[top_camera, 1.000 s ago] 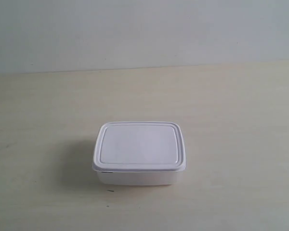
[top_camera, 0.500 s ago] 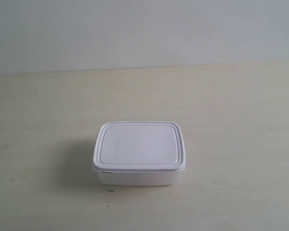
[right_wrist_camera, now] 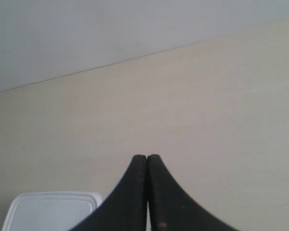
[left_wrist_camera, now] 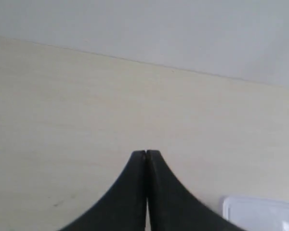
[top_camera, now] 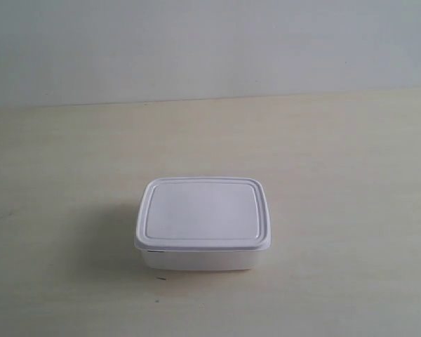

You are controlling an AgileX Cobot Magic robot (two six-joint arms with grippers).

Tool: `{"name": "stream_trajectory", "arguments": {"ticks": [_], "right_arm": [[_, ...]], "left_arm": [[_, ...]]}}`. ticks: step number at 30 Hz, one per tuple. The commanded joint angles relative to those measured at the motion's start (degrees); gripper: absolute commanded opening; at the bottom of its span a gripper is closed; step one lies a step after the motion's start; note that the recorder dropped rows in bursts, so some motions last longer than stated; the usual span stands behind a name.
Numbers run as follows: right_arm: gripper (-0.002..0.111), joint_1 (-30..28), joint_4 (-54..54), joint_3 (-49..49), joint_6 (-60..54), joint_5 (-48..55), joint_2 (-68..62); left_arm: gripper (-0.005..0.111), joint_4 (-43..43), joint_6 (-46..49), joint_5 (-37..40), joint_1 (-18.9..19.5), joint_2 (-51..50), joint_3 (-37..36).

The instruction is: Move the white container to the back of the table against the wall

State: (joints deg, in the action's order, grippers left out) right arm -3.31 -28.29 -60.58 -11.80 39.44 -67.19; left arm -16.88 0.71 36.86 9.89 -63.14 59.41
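The white container point(top_camera: 203, 223) sits with its lid point(top_camera: 202, 209) on in the near middle of the tabletop point(top_camera: 337, 154), a soft shadow point(top_camera: 116, 239) to its left. It is well apart from the wall point(top_camera: 210, 42) rising at the far edge. The left claw point(left_wrist_camera: 146, 153) has its dark fingers pressed together, gripping nothing, with a corner of the container showing. The right claw point(right_wrist_camera: 147, 157) is likewise closed and empty, high above the table.
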Motion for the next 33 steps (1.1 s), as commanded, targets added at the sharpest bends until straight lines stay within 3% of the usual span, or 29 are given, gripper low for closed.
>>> {"name": "stream_trajectory", "arguments": {"ticks": [1, 7, 12, 21, 33], "right_arm": [[0.0, 0.1, -5.6, -4.8, -0.6, 7.7, -3.6], [0.0, 7.8, -8.0, -6.1, -0.6, 10.7, -8.3], [0.0, 16.3, -7.8, -5.6, 1.1, 14.8, -13.3], [0.0, 25.7, -7.9, 4.7, 1.7, 11.0, -16.9], [0.0, 28.3, -15.5, 18.5, -2.2, 1.3, -17.8]], "left_arm": [[0.0, -5.2, 3.9, 3.2, -6.7, -1.9, -0.9], [0.0, -5.7, 2.7, 3.3, -18.7, -2.9, -4.5], [0.0, -8.8, 2.1, 1.3, -26.2, -2.9, -9.3], [0.0, -15.6, 2.1, -5.0, -36.1, -2.9, -18.8], [0.0, -20.9, 2.2, -13.6, -44.6, -13.8, -22.9]]}}
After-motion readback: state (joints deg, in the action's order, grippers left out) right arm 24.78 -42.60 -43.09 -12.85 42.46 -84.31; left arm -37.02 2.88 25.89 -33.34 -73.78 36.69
